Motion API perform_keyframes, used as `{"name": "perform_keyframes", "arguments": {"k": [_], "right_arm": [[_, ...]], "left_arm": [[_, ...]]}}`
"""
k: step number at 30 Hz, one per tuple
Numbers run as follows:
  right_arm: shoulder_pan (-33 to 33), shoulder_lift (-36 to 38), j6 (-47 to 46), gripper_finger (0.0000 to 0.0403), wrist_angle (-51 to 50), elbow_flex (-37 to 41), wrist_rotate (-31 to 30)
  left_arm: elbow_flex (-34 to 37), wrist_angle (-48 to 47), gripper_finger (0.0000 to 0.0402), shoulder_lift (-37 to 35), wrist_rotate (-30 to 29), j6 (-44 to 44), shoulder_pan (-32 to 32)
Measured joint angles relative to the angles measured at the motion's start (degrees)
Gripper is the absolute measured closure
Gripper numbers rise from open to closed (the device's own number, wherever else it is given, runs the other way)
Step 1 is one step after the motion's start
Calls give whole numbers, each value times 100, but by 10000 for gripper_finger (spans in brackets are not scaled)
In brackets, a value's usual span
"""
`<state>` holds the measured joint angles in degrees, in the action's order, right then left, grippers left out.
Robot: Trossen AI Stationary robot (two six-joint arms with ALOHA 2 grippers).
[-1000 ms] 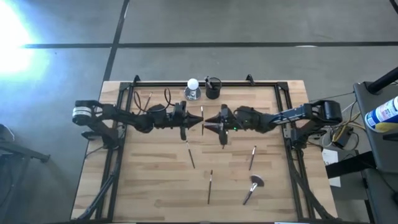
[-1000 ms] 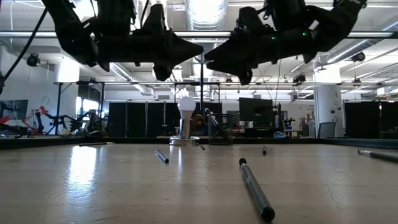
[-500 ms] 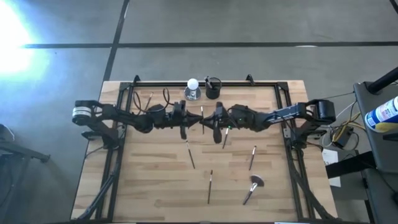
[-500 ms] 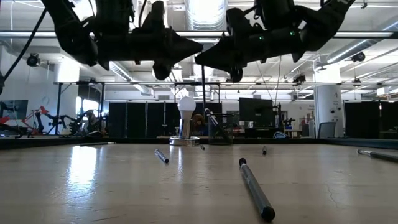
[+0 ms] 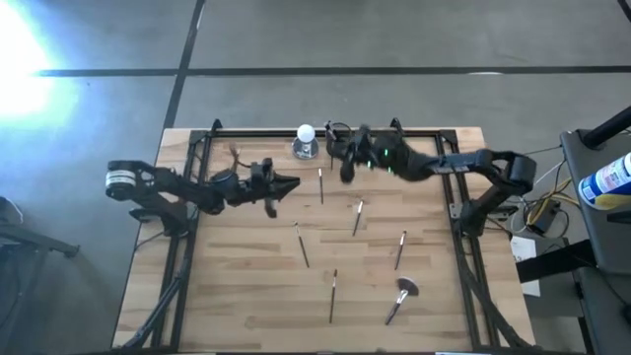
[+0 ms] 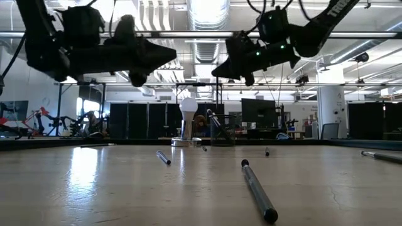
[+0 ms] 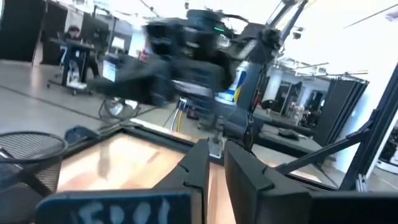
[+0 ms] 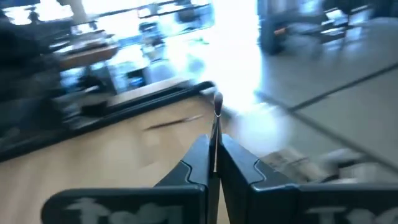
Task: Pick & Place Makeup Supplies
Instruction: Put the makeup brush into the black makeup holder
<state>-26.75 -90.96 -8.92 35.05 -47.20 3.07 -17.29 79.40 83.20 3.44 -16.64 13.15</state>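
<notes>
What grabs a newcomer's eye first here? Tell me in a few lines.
The two dark arms raised over the wooden table: the right claw, near the back edge by the small black cup, is shut on a thin makeup brush. The left claw hangs over the left half. Loose brushes lie scattered on the front half, one with a wide fluffy head.

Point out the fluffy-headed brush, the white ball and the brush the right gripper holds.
fluffy-headed brush [image 5: 405, 289]: high view, on its wide head.
white ball [image 5: 306, 133]: high view, top of the ball.
held brush [image 8: 217, 118]: right wrist view, on the handle above the fingers.
</notes>
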Motion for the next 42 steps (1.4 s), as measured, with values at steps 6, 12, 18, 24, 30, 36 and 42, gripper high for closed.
{"name": "perform_keyframes", "arguments": {"k": [6, 12, 18, 24, 30, 36, 42], "right_arm": [[-1059, -599, 495, 390, -831, -1064, -1], [-1588, -1468, 360, 390, -1384, -1932, 263], [-1479, -1807, 195, 390, -1911, -2093, 333], [-1396, -1711, 67, 389, -2112, -1991, 293], [-1366, -1709, -41, 351, -2352, -1999, 280], [-1351, -1701, -123, 303, -3006, -2277, 254], [-1219, -1467, -160, 304, -3250, -2386, -72]], "left_arm": [[430, 267, 358, 0, -12, 30, 9], [520, 253, 358, 2, -42, 47, 9], [591, 229, 358, 2, -41, 116, 9], [613, 217, 358, 2, -50, 128, 9], [613, 203, 358, 2, -52, 94, 9], [629, 199, 358, 4, -52, 7, 9], [637, 198, 358, 4, -52, 2, 4]]}}
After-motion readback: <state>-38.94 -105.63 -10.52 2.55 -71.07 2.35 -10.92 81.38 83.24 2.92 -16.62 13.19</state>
